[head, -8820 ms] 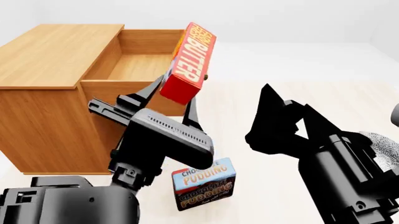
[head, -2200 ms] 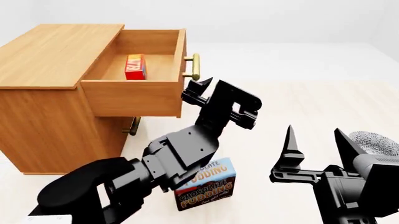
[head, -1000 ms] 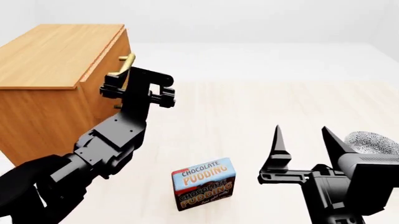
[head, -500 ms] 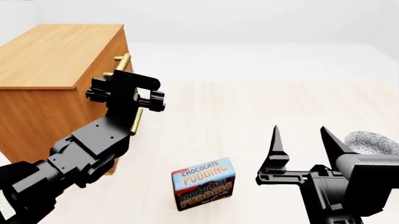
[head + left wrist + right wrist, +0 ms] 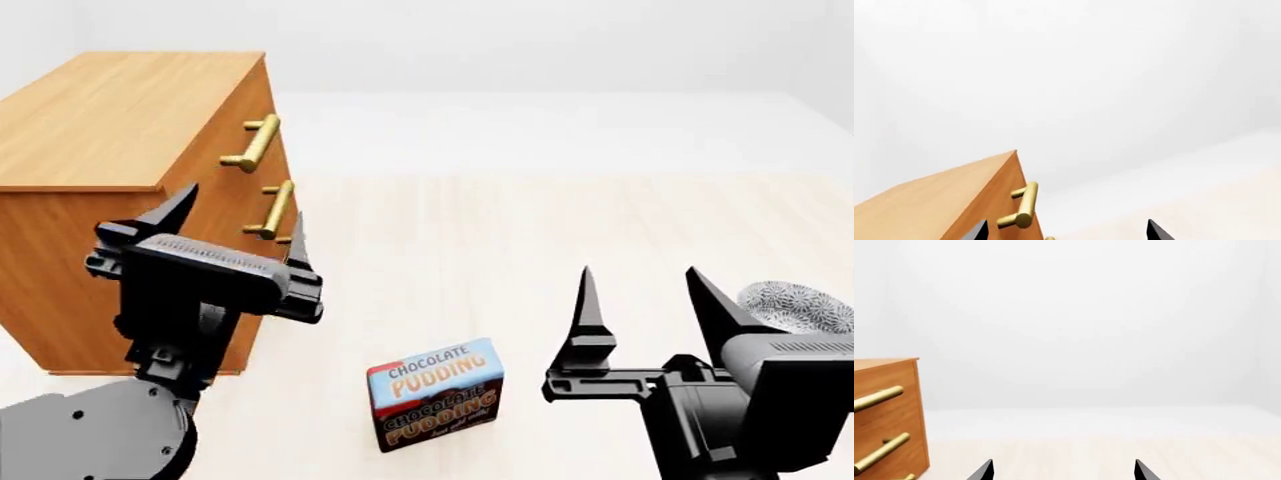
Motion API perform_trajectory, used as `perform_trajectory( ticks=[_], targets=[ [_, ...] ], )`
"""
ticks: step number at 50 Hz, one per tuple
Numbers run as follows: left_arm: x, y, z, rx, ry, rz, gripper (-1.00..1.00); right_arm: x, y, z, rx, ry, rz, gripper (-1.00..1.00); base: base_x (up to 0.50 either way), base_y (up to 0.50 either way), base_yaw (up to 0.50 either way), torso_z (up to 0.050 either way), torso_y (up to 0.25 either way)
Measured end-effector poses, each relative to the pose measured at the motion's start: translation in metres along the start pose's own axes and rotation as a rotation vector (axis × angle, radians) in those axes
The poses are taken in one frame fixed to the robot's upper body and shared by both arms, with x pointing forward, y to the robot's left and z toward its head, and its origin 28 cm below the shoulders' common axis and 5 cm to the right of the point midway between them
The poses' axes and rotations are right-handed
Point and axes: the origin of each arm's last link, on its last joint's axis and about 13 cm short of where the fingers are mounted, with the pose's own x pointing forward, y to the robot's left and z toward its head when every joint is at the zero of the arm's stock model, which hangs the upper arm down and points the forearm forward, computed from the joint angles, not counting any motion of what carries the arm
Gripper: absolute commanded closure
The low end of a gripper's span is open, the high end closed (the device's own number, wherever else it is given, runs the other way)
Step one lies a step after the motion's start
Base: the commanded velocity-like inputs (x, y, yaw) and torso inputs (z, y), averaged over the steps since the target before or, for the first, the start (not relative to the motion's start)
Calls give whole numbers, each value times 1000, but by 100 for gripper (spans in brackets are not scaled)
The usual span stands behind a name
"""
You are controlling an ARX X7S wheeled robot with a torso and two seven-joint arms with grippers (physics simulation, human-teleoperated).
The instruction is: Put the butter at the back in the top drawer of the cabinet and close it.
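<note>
The light-brown wooden cabinet (image 5: 120, 120) stands at the left of the head view. Its top drawer (image 5: 238, 120) is shut flush, its brass bar handle (image 5: 254, 143) showing. The butter is hidden from view. My left gripper (image 5: 234, 222) is open and empty, low in front of the cabinet, apart from the handles. My right gripper (image 5: 641, 300) is open and empty, at the lower right over the floor. The cabinet also shows in the left wrist view (image 5: 954, 200) and in the right wrist view (image 5: 884, 415). Only fingertips (image 5: 1157, 232) of the left gripper and fingertips (image 5: 984, 471) of the right show there.
A blue-and-brown chocolate pudding box (image 5: 437, 392) stands on the pale floor between my arms. A grey patterned object (image 5: 798, 305) lies at the right edge. A second brass handle (image 5: 274, 210) shows below the top one.
The butter went into the open drawer. My left gripper pushed the drawer shut, then drew back and down from the cabinet front, jaws open. The right arm moved down.
</note>
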Motion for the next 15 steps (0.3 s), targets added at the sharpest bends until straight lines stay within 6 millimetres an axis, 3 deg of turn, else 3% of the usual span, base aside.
perform_trajectory(
  ticks=[15],
  targets=[
    [-75,1,18,-32,-120,-7,-100,-16,9,8,-17,-32,10,-100,0,0,0,0,0]
  ],
)
